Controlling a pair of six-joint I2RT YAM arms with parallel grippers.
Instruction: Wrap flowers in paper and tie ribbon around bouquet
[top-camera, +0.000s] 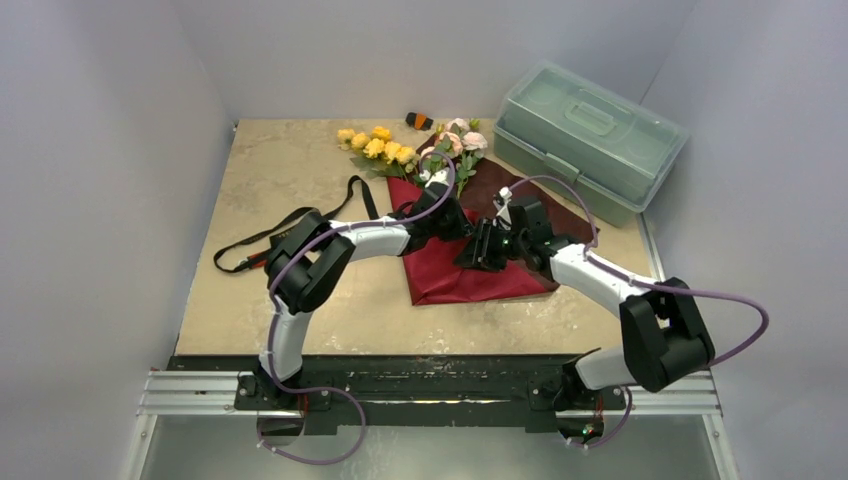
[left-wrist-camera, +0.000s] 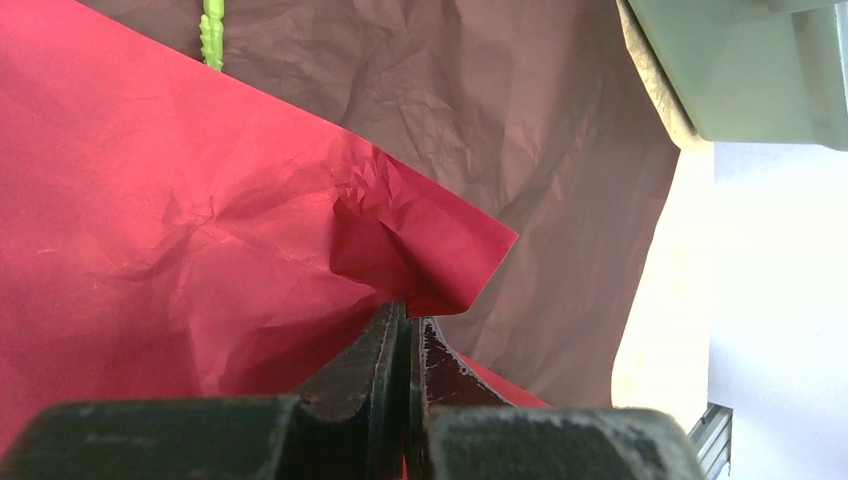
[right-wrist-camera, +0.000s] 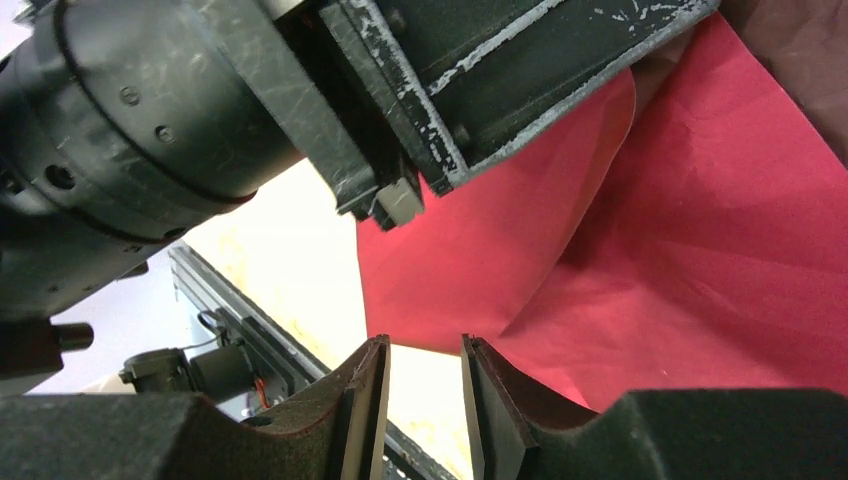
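Pinching paper (left-wrist-camera: 200, 230) fold, L gripper (left-wrist-camera: 408, 312) clenched; R gripper (right-wrist-camera: 425, 348) released, paper edge just past tips.

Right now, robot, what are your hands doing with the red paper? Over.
Left gripper shut on folded paper. Right gripper open, empty, beside it. Flowers at paper's far corner. Ribbon off left, untouched.

The left gripper (left-wrist-camera: 408, 315) sits just ahead of the right gripper (right-wrist-camera: 425, 385), barring its way, with a raised fold of red paper (right-wrist-camera: 700, 250) between them. A green storage box (top-camera: 590, 135) walls the right gripper's far right. Bare table (top-camera: 290, 170) lies open well left of the left gripper.
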